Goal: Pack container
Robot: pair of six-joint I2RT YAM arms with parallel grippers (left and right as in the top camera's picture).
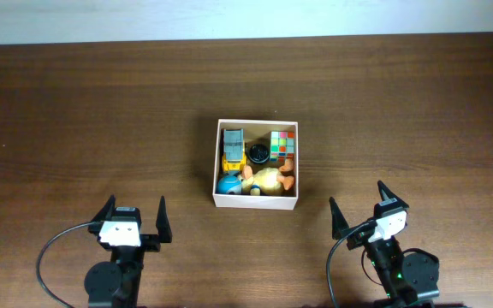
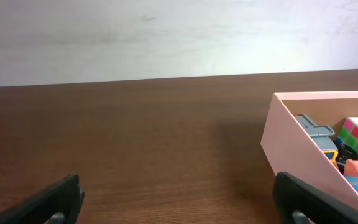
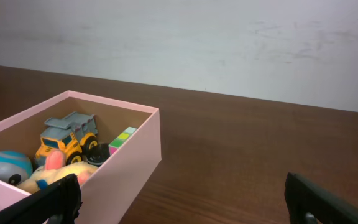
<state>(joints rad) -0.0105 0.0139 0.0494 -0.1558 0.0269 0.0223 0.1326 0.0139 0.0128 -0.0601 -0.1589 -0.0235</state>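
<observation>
Container (image 1: 255,203) sits mid-table, between and just ahead of both arms. Inside: toy truck (image 1: 232,143), colour cube (image 1: 283,142), black round piece (image 1: 258,153), blue ball toy (image 1: 228,183), yellow plush (image 1: 269,180). No loose toys on table (image 1: 75,111). Left gripper (image 1: 135,205) and right gripper (image 1: 356,193): jaws apart, empty. Packing looks done.
</observation>
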